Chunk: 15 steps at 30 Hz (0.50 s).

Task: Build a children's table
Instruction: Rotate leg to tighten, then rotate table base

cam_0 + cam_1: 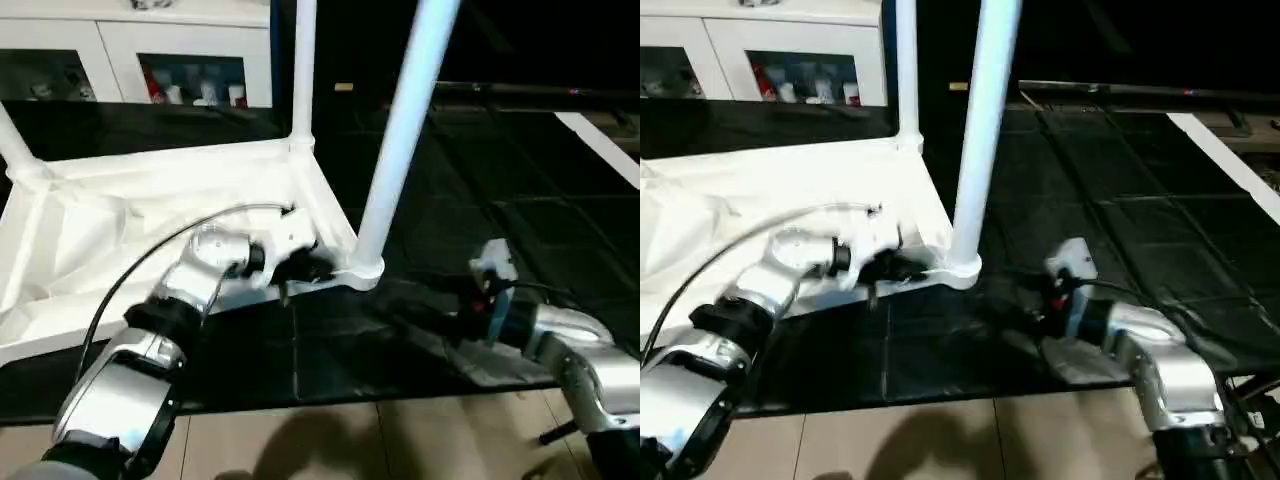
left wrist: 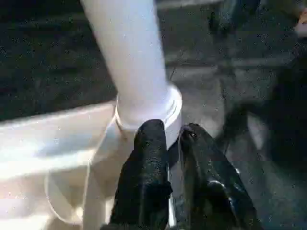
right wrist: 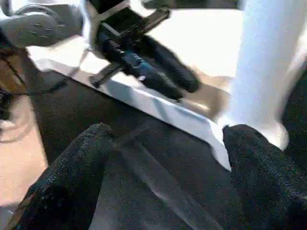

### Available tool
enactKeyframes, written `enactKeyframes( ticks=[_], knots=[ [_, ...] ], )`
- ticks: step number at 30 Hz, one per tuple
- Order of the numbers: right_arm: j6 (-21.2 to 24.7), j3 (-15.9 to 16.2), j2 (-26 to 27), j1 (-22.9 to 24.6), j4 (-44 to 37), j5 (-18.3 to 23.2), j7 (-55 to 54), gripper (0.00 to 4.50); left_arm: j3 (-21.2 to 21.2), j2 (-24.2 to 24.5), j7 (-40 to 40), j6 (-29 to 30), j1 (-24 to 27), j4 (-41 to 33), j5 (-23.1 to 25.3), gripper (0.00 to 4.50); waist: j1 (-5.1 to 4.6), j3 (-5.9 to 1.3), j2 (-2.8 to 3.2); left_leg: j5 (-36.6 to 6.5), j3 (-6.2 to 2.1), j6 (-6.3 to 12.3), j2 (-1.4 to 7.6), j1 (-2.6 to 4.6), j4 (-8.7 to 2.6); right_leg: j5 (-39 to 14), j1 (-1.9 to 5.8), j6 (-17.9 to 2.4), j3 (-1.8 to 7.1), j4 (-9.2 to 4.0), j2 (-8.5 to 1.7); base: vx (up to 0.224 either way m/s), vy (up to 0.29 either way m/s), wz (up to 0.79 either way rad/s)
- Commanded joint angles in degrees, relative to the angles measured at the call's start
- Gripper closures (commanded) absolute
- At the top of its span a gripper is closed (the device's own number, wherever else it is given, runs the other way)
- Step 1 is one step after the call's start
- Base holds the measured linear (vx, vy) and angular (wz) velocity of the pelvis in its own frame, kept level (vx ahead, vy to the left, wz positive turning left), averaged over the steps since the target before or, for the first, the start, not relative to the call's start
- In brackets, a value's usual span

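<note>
Upside-down white table top [image 1: 120, 210] lies on a dark mat [image 1: 480, 210], ribbed underside up. Near corner socket [image 1: 362, 268] holds an upright tapered leg [image 1: 405, 120]; a second leg [image 1: 303, 70] stands in the far corner socket.

Left gripper [image 2: 173, 139] sits right at the base of the near leg, fingertips [image 2: 152, 136] nearly together with a thin gap, touching or just short of the socket collar, cannot tell which; nothing clamped between them.

Right gripper [image 3: 163, 139] is beside the same corner, off the table edge, over the mat. Its fingers [image 3: 76, 163] are spread wide, empty, with the leg base just beyond them.

White cabinet [image 1: 150, 60] with glass doors stands behind the table.
</note>
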Motion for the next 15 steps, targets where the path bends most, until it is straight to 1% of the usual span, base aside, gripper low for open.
enactKeyframes(
  ticks=[1,2,3,4,5,6,7,8,10,11,12,13,14,15],
  knots=[
    [1.02,1.1,1.22,-1.09,-1.28,0.98,-1.09,0.55,1.03,1.69,-1.17,4.02,1.71,-5.31,-1.37,3.51,-0.01,-4.02,-0.3,-2.82,-0.61,3.98,2.56,-0.21,-3.5,-9.87,4.12,-7.02,4.53,-3.72,-5.77,0.0,0.0,0.0],
    [1.2,1.2,1.63,-1.29,-1.24,1.07,-1.41,0.55,1.18,2.01,-1.21,4.73,2.04,-6.19,-1.58,3.47,-0.07,-4.0,-0.17,-3.24,-0.67,3.48,2.63,-0.18,-3.55,-10.63,4.14,-6.94,4.54,-3.66,-5.9,0.0,0.0,0.0],
    [1.3,1.46,2.43,-1.66,-1.02,1.01,-2.06,0.55,1.46,2.71,-1.29,6.14,2.75,-7.88,-1.92,3.31,-0.18,-3.91,-0.21,-3.53,-0.58,3.39,2.47,-0.19,-3.57,-11.66,4.06,-6.55,4.52,-3.95,-5.72,0.0,0.0,0.0],
    [1.13,1.92,3.28,-2.11,-0.72,0.81,-2.46,0.55,1.77,3.67,-1.47,8.02,3.67,-10.02,-2.28,3.1,-0.22,-3.88,-0.03,-4.05,-0.52,3.0,2.37,-0.07,-3.59,-13.07,3.99,-5.95,4.52,-4.18,-5.61,0.0,0.0,0.0],
    [1.12,2.29,3.84,-2.33,-0.71,0.7,-2.75,0.55,2.0,4.39,-1.66,9.29,4.37,-11.56,-2.56,3.1,-0.23,-3.9,-0.12,-4.05,-0.61,2.54,2.6,0.03,-3.71,-12.95,3.89,-5.91,4.59,-4.0,-5.62,0.0,0.0,0.0],
    [0.82,2.93,4.77,-2.76,-0.51,0.42,-3.07,0.55,2.4,6.1,-2.74,11.94,6.05,-15.12,-3.46,3.09,-0.26,-3.8,0.06,-4.28,-0.6,2.35,2.49,0.0,-3.73,-13.59,3.84,-5.49,4.56,-4.16,-5.52,0.0,0.0,0.0],
    [0.82,2.93,4.77,-2.76,-0.51,0.42,-3.07,0.55,2.4,6.1,-2.74,11.94,6.05,-15.12,-3.46,3.08,-0.25,-3.96,0.22,-4.38,-0.76,1.76,2.77,0.14,-3.78,-13.19,3.9,-5.73,4.63,-3.8,-5.8,0.0,0.0,0.0],
    [0.8,3.58,5.97,-3.26,-0.59,0.54,-3.37,0.55,3.07,8.62,-4.32,15.79,8.56,-20.25,-4.81,2.98,-0.25,-3.77,0.48,-4.41,-0.67,1.84,2.57,0.1,-3.78,-13.35,3.76,-5.53,4.6,-4.1,-5.56,0.0,0.0,0.0],
    [0.7,4.58,8.26,-4.44,-0.45,0.47,-4.51,0.55,4.48,14.31,-7.53,23.99,14.07,-30.89,-7.79,2.69,-0.71,-3.86,0.56,-4.74,-0.92,0.6,2.98,0.03,-4.09,-11.68,3.93,-6.78,4.78,-3.24,-5.87,0.0,0.0,0.0],
    [0.58,4.88,9.32,-5.08,-0.24,0.46,-5.05,0.55,5.17,17.13,-8.93,27.39,16.72,-35.37,-9.2,2.65,-1.21,-3.74,0.72,-5.15,-0.97,0.22,2.99,0.1,-4.28,-11.08,3.78,-7.75,4.86,-3.11,-5.8,0.0,0.0,0.0],
    [0.53,5.06,9.94,-5.48,-0.1,0.47,-5.5,0.55,5.6,18.96,-9.51,29.98,18.48,-38.6,-10.21,2.65,-1.68,-3.37,0.78,-6.33,-0.65,0.37,2.56,0.25,-4.25,-12.7,3.46,-7.51,4.91,-3.73,-5.29,0.0,0.0,0.0],
    [0.3,5.14,10.91,-6.23,0.43,0.38,-6.3,0.55,6.37,21.04,-9.97,32.81,20.72,-42.15,-11.33,2.57,-1.57,-3.41,0.87,-6.86,-0.68,-0.09,2.68,0.63,-4.18,-13.12,3.31,-7.67,5.03,-3.51,-5.5,0.0,0.0,0.0],
    [0.22,5.24,11.37,-6.61,0.74,0.3,-6.6,0.55,6.77,21.94,-10.02,34.02,21.8,-43.58,-11.76,2.46,-1.81,-3.21,0.79,-7.02,-0.65,0.07,2.42,0.27,-4.34,-14.05,3.58,-7.65,5.02,-3.68,-5.21,0.0,0.0,0.0],
    [-0.08,5.57,12.97,-7.99,1.86,-0.02,-7.65,0.55,8.17,24.99,-10.15,38.21,25.54,-48.45,-13.21,2.33,-1.64,-3.15,1.09,-8.14,-0.66,-0.27,2.56,0.75,-4.32,-15.6,3.25,-7.49,5.08,-3.81,-5.41,0.0,0.0,0.0]
  ],
)
